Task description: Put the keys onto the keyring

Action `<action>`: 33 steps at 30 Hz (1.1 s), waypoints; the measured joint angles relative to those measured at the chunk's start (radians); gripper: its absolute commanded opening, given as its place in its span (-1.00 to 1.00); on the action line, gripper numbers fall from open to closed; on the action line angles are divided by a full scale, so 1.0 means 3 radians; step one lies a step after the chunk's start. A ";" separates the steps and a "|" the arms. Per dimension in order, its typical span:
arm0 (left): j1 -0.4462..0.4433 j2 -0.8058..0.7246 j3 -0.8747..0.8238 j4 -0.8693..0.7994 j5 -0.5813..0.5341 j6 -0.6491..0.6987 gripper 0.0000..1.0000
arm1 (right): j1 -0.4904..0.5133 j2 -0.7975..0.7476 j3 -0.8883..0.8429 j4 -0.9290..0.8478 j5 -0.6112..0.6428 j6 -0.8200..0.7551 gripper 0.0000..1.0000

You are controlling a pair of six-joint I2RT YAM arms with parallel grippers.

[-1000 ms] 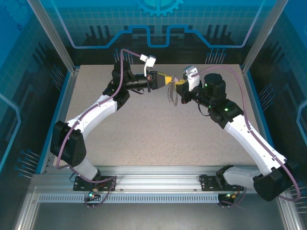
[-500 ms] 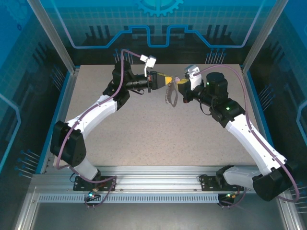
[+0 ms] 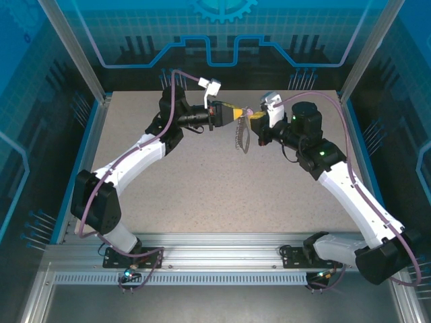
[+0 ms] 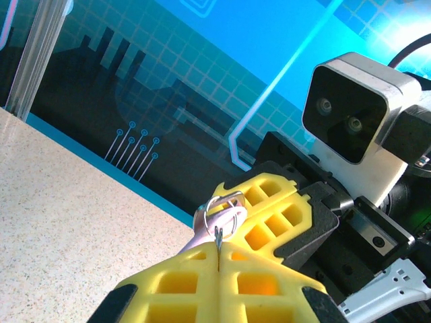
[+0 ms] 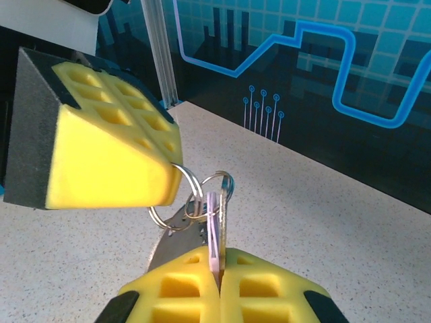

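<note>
Left tool (image 3: 231, 113) clamped thin silver wire ring (image 5: 176, 202). Right tool (image 3: 255, 121) pinched pale lilac-headed key (image 5: 215, 223) against it, mid-air over speckled worktop (image 3: 202, 195), likely for threading. Dark grey oval keyring with beaded chain (image 3: 241, 138) dangled beneath.

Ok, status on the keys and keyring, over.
Left gripper shut on keyring, midair. Right gripper shut on lilac key, at the ring. No obstruction seen.
</note>
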State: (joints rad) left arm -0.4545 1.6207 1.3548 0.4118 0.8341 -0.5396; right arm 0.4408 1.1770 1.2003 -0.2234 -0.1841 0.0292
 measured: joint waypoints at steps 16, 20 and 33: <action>-0.0004 0.0000 0.0000 -0.0050 0.0000 0.0005 -1.00 | 0.0039 0.0051 0.0001 -0.0005 0.0089 -0.0003 -1.00; -0.0004 0.0000 0.0000 -0.0050 0.0000 0.0052 -1.00 | 0.0028 0.0051 0.0004 -0.0010 0.0127 -0.0003 -1.00; -0.0004 0.0000 -0.0038 0.0028 -0.0104 0.0050 0.10 | 0.0006 0.0132 0.0182 -0.0174 0.0159 -0.0017 -1.00</action>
State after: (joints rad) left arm -0.4557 1.6207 1.3434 0.4202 0.8028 -0.5247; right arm 0.4427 1.2167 1.2549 -0.2756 -0.1364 0.0242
